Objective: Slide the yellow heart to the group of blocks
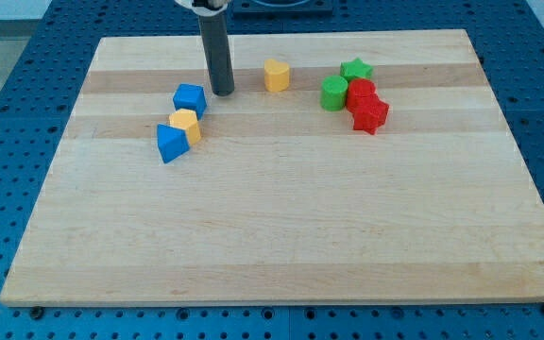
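Observation:
The yellow heart (276, 75) lies alone near the view's top centre of the wooden board (281, 236). To its right sits a tight group: a green star (355, 69), a green cylinder (334, 93), a red cylinder (361, 94) and a red star (370, 115). My tip (223, 93) rests on the board to the left of the yellow heart, a short gap apart, and just right of a blue cube (189, 99).
A second cluster lies at the view's left: the blue cube, a yellow hexagonal block (185, 124) below it and a blue triangular block (171, 143). The board sits on a blue perforated table (8, 113).

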Motion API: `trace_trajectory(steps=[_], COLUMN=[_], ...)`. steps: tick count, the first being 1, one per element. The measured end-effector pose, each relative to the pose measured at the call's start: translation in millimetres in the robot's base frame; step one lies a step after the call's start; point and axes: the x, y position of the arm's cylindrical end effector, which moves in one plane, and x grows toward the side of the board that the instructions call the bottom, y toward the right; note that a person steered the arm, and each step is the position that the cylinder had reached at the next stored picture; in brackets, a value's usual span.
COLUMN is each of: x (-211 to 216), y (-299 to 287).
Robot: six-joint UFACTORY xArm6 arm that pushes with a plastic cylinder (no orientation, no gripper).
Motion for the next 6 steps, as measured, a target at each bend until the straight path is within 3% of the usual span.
trace_trajectory(steps=[1,3,6], x=[-10,-10,-52], y=[15,99,97])
